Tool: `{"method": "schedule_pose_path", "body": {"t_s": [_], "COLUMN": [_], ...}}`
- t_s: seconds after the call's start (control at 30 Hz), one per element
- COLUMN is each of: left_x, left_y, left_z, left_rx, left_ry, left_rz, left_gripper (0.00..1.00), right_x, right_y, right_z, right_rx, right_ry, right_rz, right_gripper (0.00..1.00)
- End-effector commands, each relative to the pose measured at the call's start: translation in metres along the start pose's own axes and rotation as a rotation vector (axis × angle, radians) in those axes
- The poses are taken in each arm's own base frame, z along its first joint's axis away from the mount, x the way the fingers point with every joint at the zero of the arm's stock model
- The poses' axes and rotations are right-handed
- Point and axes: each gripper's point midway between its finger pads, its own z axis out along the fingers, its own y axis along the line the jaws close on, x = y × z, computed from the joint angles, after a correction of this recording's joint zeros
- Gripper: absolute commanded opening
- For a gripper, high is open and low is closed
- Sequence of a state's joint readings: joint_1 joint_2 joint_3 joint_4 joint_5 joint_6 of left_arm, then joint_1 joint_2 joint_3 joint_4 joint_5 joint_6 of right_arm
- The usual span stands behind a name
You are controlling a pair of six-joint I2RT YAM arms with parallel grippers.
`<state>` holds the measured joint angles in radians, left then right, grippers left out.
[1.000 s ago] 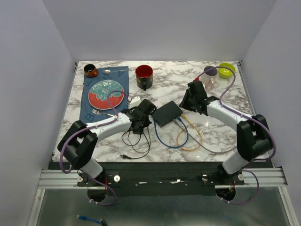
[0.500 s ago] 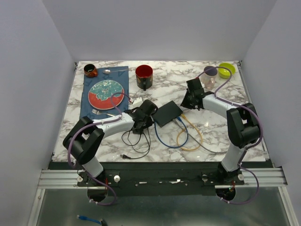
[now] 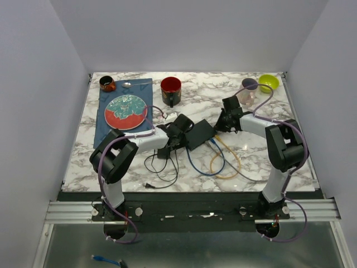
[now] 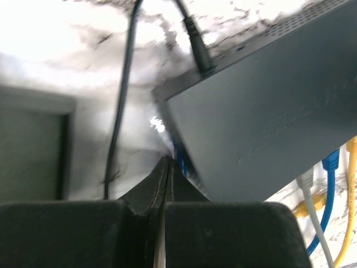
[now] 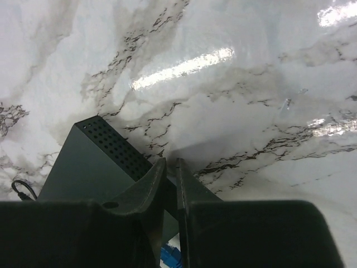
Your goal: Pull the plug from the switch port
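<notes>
The black switch (image 3: 199, 134) lies mid-table with blue (image 3: 196, 163), yellow (image 3: 231, 159) and white cables plugged into its near side. My left gripper (image 3: 181, 134) is shut and empty, with its tips at the switch's left edge. In the left wrist view the gripper (image 4: 169, 163) points at the switch's (image 4: 262, 123) corner. A black power plug (image 4: 196, 44) sits in the far side, and blue (image 4: 331, 162) and yellow (image 4: 351, 151) plugs are at the right. My right gripper (image 3: 223, 124) is shut and empty at the switch's right corner. In the right wrist view the gripper (image 5: 170, 163) is next to the switch's vented side (image 5: 109, 142).
A black power adapter (image 3: 165, 152) and a coil of black cord (image 3: 159, 167) lie near-left of the switch. A red mug (image 3: 170, 89), a plate (image 3: 125, 110) on a blue mat, a dark cup (image 3: 107, 84), a pink cup (image 3: 249, 90) and a green bowl (image 3: 268, 82) stand at the back.
My left gripper has moved right, up against the switch's left edge. My right arm has folded inward, with its gripper staying at the switch's right corner. The switch has barely moved.
</notes>
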<state>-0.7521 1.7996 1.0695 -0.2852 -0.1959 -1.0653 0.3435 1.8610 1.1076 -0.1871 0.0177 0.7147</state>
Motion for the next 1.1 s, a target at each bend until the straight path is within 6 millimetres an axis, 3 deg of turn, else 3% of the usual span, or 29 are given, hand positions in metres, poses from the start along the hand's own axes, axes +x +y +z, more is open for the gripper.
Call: {"method": "schedule_pose_path", "body": {"t_s": [0.0, 0.13, 0.3, 0.63, 0.83, 0.93, 1.07], "left_x": [0.001, -0.002, -0.011, -0.053, -0.081, -0.093, -0.106], "left_y": [-0.008, -0.022, -0.042, -0.095, -0.097, -0.092, -0.076], "left_z": [0.014, 0.029, 0.037, 0.043, 0.042, 0.037, 0.016], "left_rx": [-0.004, 0.009, 0.045, 0.112, 0.116, 0.112, 0.073], "left_ry": [0.034, 0.05, 0.064, 0.042, -0.011, -0.031, -0.114], "left_rz": [0.051, 0.08, 0.09, 0.102, 0.09, 0.077, 0.063], "left_gripper": [0.03, 0.03, 0.04, 0.04, 0.05, 0.05, 0.06], "right_x": [0.033, 0.056, 0.057, 0.031, 0.011, 0.004, -0.011], "right_y": [-0.014, -0.021, -0.017, 0.006, 0.019, 0.015, 0.014], "right_z": [-0.004, -0.017, -0.032, -0.039, -0.038, -0.036, -0.055], "right_rx": [-0.017, -0.045, -0.088, -0.126, -0.133, -0.113, -0.108], "right_ry": [0.072, 0.107, 0.094, 0.055, 0.02, 0.007, -0.074], "right_rz": [0.02, 0.047, 0.059, 0.057, 0.052, 0.055, 0.05], "right_gripper": [0.21, 0.21, 0.21, 0.21, 0.21, 0.21, 0.21]}}
